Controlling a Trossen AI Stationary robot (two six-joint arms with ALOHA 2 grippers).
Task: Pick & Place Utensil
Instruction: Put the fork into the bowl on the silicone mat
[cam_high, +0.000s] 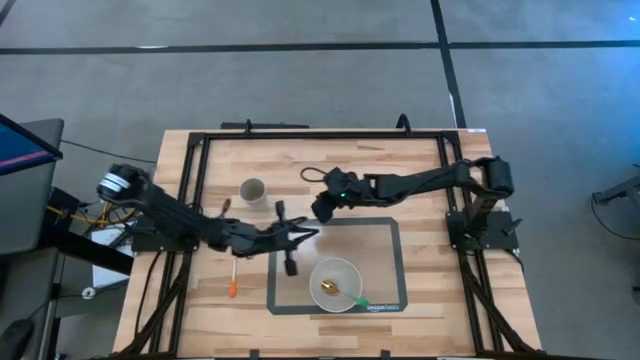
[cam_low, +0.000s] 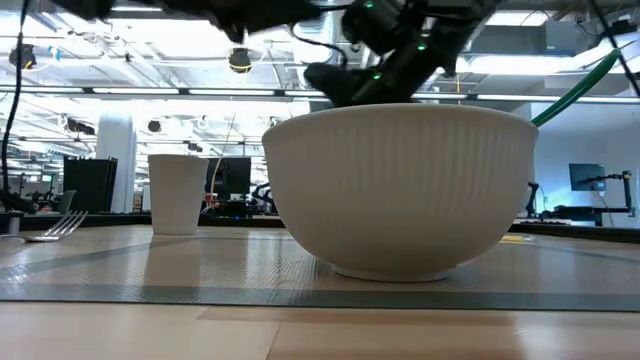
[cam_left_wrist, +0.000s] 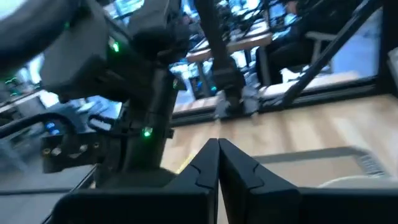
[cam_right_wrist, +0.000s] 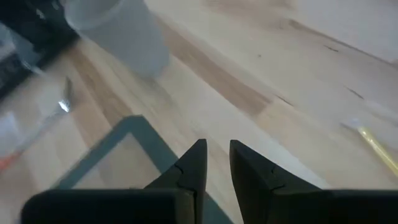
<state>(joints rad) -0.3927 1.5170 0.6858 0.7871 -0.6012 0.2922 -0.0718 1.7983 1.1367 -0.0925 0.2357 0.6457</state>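
A white ribbed bowl (cam_high: 337, 283) (cam_low: 400, 190) stands on a grey-bordered mat (cam_high: 390, 232). A spoon with a gold bowl and a green handle (cam_high: 342, 292) lies in it, its handle (cam_low: 585, 85) leaning out over the rim. A fork with an orange handle (cam_high: 232, 275) (cam_low: 55, 230) (cam_right_wrist: 37, 134) lies flat on the wood left of the mat. My left gripper (cam_high: 308, 236) (cam_left_wrist: 217, 155) hovers shut over the mat's left part. My right gripper (cam_high: 322, 208) (cam_right_wrist: 217, 158) hovers above the mat's far edge, its fingers a narrow gap apart. Neither holds anything.
A white cup (cam_high: 253, 190) (cam_low: 178, 195) (cam_right_wrist: 118, 31) stands upright on the wood beyond the fork. A black cable loop (cam_high: 315, 175) sticks out from my right gripper. A black frame (cam_high: 190, 160) runs around the table top. The two grippers hang close to each other.
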